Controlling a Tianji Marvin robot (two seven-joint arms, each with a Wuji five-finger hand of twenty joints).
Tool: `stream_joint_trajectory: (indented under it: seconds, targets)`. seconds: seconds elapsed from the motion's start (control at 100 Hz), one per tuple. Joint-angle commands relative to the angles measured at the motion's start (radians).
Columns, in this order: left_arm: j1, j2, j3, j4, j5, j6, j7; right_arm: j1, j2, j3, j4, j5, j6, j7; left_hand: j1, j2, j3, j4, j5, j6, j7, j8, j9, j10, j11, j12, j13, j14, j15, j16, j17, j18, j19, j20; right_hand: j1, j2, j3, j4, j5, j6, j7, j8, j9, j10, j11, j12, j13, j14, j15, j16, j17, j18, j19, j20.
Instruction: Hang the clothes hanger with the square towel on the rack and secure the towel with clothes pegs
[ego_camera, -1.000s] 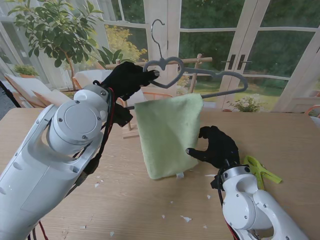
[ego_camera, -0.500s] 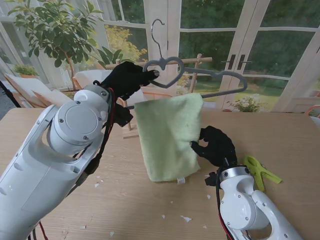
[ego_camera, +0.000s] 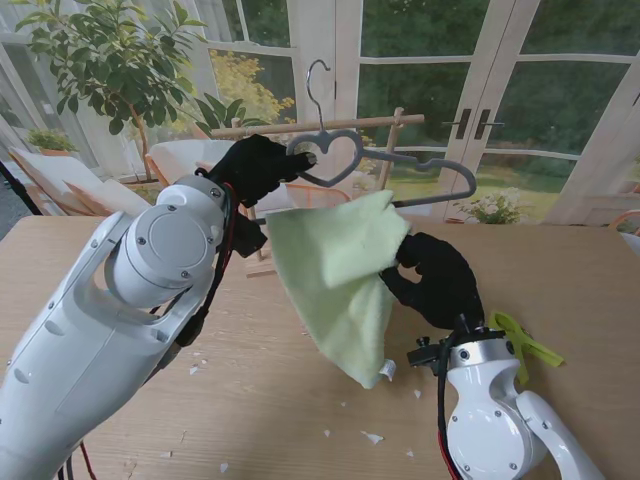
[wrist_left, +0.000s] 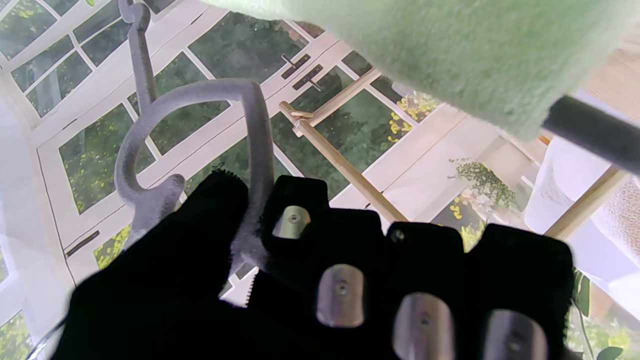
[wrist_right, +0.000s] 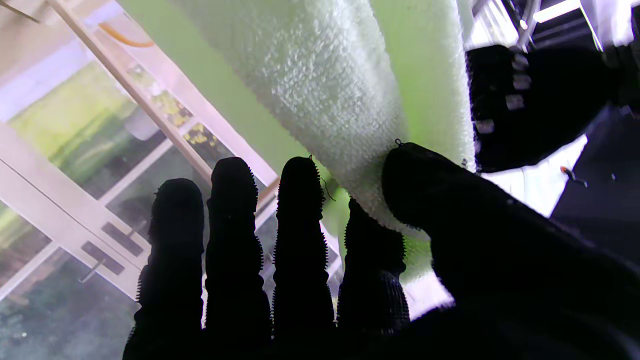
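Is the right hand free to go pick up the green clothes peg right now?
Probably not: the right hand is pinching the towel edge, so it must let go first. The clothes peg lies unobstructed beside its wrist.

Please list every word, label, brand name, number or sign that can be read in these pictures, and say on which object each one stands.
There is no readable text in any view.
The white tag at the lower corner of the green towel: too small and blurred to read.
The grey hanger, the green clothes peg and the white robot arm: no visible print.
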Motion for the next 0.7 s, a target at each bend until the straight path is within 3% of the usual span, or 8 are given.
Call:
stream_joint_trajectory:
  seconds: [0.0,0.16,0.35,0.69]
  targets:
    - [0.000,0.004,-0.001,0.002,0.004,-0.009,-0.027,0.006,-0.015,0.005,-0.018,0.015,-0.016,-0.004,0.036,0.065,0.017,0.059,0.080,0.030,0.083,0.046,0.035,-0.079,0.073,-0.003,0.028,-0.072,0.126,0.006,0.036,-0.044,0.291,0.029,0.002,0.037,0.028,-0.019,0.024,-0.081,0.022,0.031,0.015,-0.017,0.002,0.007,0.028,0.001,0.018,0.014,0.010,0.002,0.035,0.604]
    - [0.007,0.011,-0.012,0.000,-0.011,-0.028,-0.048,0.017,-0.022,0.009,-0.007,0.035,-0.018,-0.027,0.037,0.063,0.017,0.060,0.080,0.029,0.083,0.046,0.035,-0.079,0.074,-0.003,0.027,-0.070,0.126,0.005,0.035,-0.042,0.291,0.028,0.012,0.073,-0.009,-0.027,0.007,-0.072,0.018,0.050,0.050,-0.026,0.017,0.014,0.077,0.002,0.044,0.023,0.057,-0.009,0.079,0.612]
    - [0.015,0.027,-0.036,-0.003,-0.024,-0.079,-0.099,0.028,-0.032,0.011,0.009,0.106,0.023,-0.028,0.032,0.061,0.017,0.059,0.079,0.029,0.082,0.046,0.035,-0.079,0.074,-0.003,0.027,-0.065,0.126,0.005,0.035,-0.036,0.291,0.028,0.040,0.100,-0.028,-0.035,-0.009,0.047,0.068,0.093,0.099,-0.009,0.100,0.042,0.139,0.009,0.132,0.051,0.114,-0.032,0.175,0.626]
    - [0.008,-0.004,-0.040,-0.022,-0.066,-0.019,-0.013,0.000,-0.016,-0.003,0.018,0.089,0.044,0.036,0.035,0.064,0.019,0.058,0.078,0.030,0.082,0.046,0.035,-0.079,0.074,-0.004,0.027,-0.062,0.125,0.005,0.034,-0.032,0.291,0.028,0.035,0.068,0.003,-0.026,0.026,0.101,0.095,0.091,0.160,0.040,0.150,0.061,0.216,0.024,0.200,0.064,0.185,-0.019,0.247,0.619]
